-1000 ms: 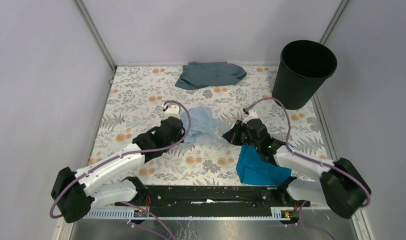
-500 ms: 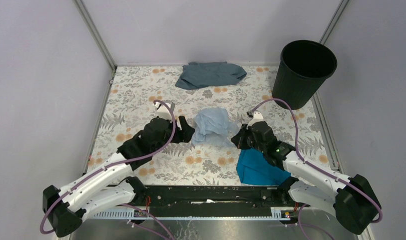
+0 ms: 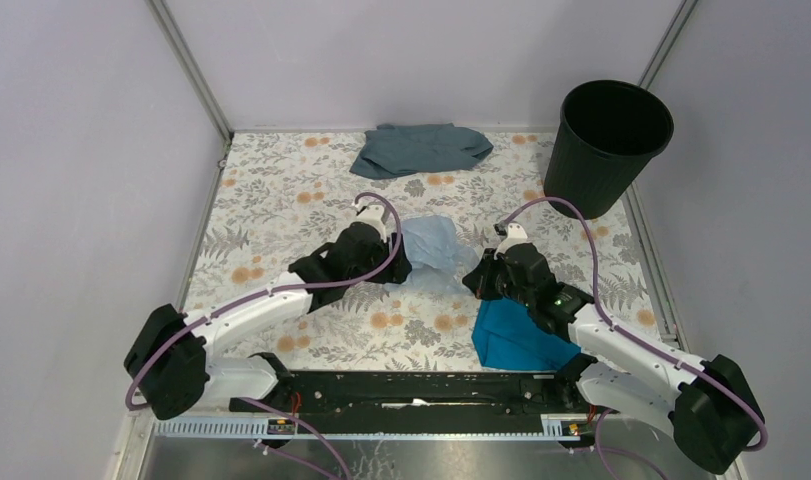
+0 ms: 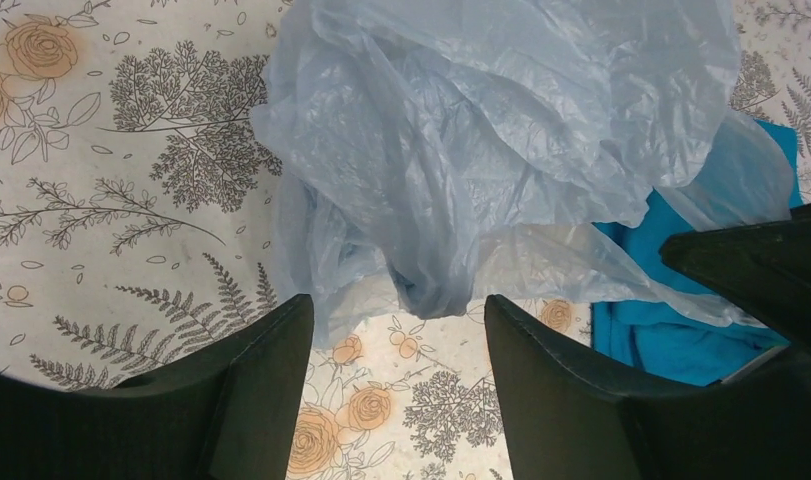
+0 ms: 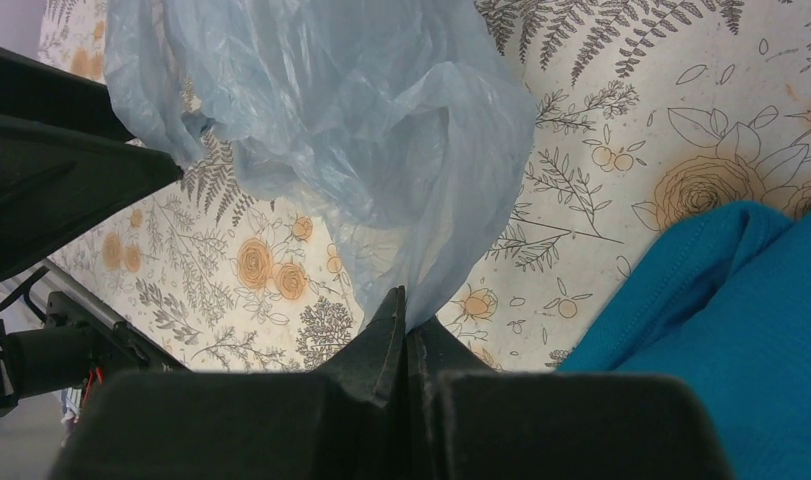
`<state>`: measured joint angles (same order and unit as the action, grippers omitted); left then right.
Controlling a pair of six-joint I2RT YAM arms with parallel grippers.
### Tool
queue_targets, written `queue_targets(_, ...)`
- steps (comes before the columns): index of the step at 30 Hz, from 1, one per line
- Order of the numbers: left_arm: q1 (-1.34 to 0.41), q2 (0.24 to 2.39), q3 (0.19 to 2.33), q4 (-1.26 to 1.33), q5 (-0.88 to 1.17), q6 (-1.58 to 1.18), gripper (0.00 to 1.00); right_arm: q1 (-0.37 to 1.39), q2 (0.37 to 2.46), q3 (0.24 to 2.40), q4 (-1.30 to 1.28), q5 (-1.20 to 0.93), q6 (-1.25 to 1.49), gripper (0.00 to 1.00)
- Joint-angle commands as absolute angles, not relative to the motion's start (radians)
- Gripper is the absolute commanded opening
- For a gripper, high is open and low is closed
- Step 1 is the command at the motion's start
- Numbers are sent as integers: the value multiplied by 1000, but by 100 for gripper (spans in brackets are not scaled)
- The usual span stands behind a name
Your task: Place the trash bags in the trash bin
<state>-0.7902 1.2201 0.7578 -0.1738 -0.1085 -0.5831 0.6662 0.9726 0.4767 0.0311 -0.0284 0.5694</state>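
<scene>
1. My left arm lies low and long over the flowery table (image 3: 271,190), reaching forward and to the right. The left gripper (image 3: 397,264) has its jaws wide apart and holds nothing.
2. Right in front of that gripper (image 4: 396,312) sits the trash bag (image 3: 433,243), a crumpled pale blue heap on the table. In the left wrist view the bag (image 4: 481,130) dips down to the gap between the two black fingers (image 4: 266,370). I cannot tell if it touches them.
3. Far past the left gripper, by the back wall, lies a grey-blue cloth (image 3: 416,148), well apart from the bag.
4. My right arm bends in from the right side. The right gripper (image 3: 478,278) is on the other side of the bag and points left at it. Its jaws (image 5: 406,305) are squeezed tight on a thin corner of the bag (image 5: 361,120).
5. Just behind the right gripper, partly under that arm, a teal cloth (image 3: 516,338) lies flat on the table, near the bag.
6. Far ahead and to the right of the right gripper, the black trash bin (image 3: 606,150) stands upright in the back corner. The bag is well apart from it.
</scene>
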Motion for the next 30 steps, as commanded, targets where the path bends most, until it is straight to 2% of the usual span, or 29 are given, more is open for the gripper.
queue_targets(1,-789,1238,820,-98,-120,-562,67,664,953,511,22,-55,560,0)
queue_targets(5,-788,1280,839,-84,-94,-567,68,664,950,512,16,-62,561,0)
queue_targets(8,-788,1302,858,-101,-119,-563,63,664,946,510,16,-70,563,0)
queue_targets(11,-788,1302,883,-147,-169,-549,47,664,940,508,8,-71,556,0)
queue_targets(15,-788,1278,888,-210,-217,-531,22,664,925,504,-32,-63,546,0)
queue_targets(20,-778,1195,810,-279,-258,-552,16,664,916,505,-93,3,540,0)
queue_targets(23,-715,1174,778,-321,-166,-567,8,664,943,560,-200,74,526,0)
queue_targets(25,-628,1214,807,-362,-51,-554,7,664,986,604,-206,103,516,0)
queue_targets(28,-473,1330,967,-429,91,-508,5,661,1117,719,-178,151,477,0)
queue_targets(29,-418,1376,1058,-456,143,-503,0,656,1178,786,-188,180,459,0)
queue_targets(30,-364,1423,1163,-483,220,-502,0,644,1250,886,-213,195,430,0)
